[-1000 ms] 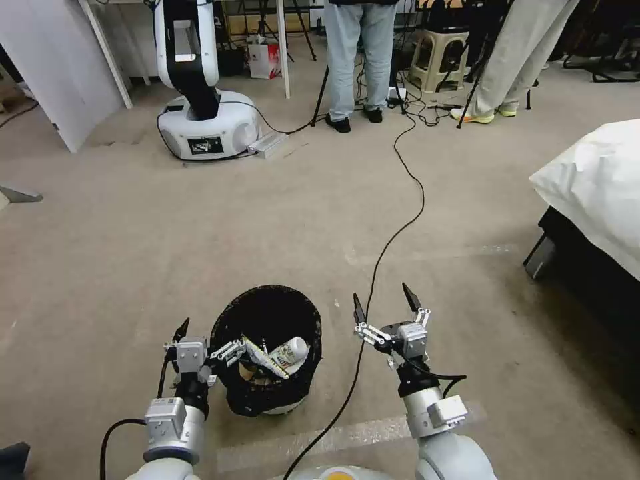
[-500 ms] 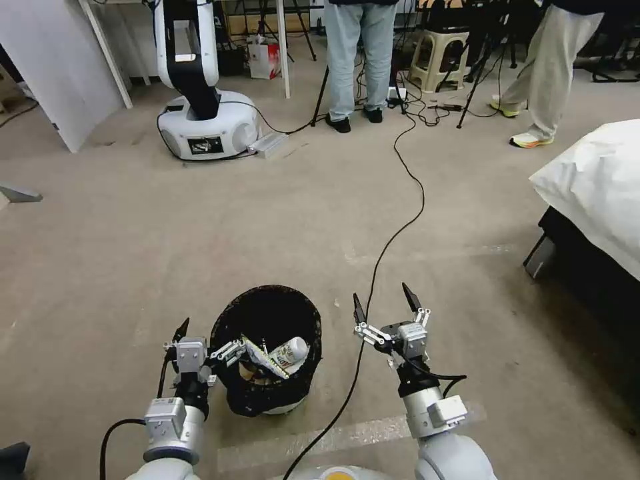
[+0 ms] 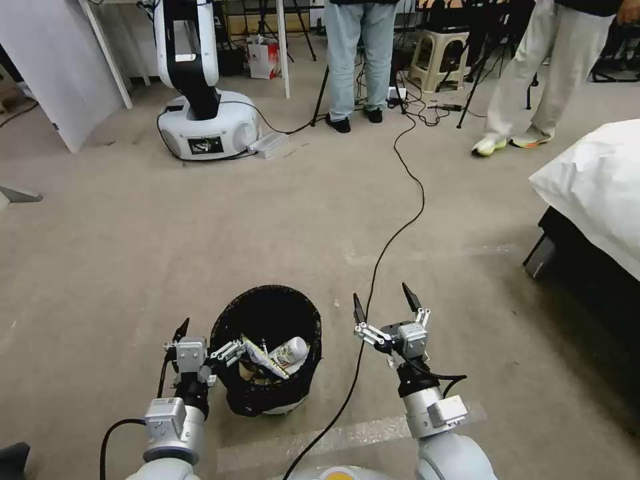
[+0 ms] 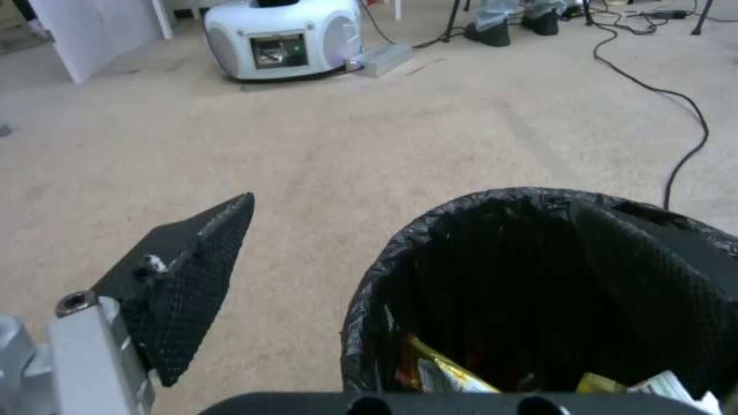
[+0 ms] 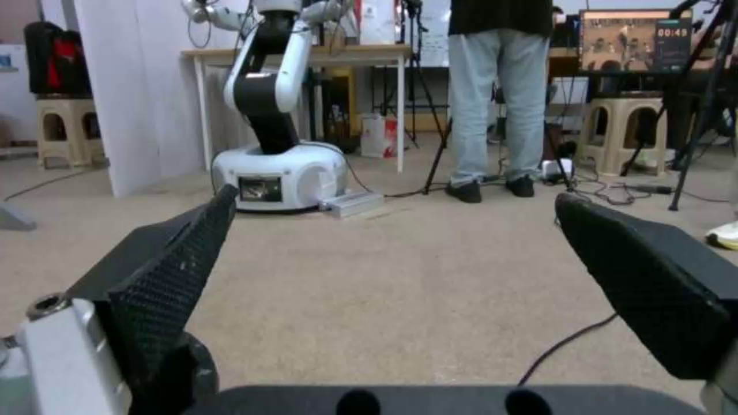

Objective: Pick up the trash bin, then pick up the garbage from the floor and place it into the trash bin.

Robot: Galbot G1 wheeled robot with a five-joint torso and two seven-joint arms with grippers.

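While the arms and bin sit exactly as they did a second ago, only a person in light trousers at the back of the room has shifted. The left end effector [image 3: 203,343] straddles the near-left rim of the trash bin [image 3: 270,313] — one finger [image 4: 188,276] outside, the other inside — though it grips nothing; the right end effector [image 3: 387,303] hovers wide open just right of the bin, a black cable [image 3: 393,233] running on the floor beneath it. Standing on the beige carpet, the bin is white, lined with a black bag folded over its rim, holding garbage [image 3: 277,357] — yellow wrappers and a white packet.
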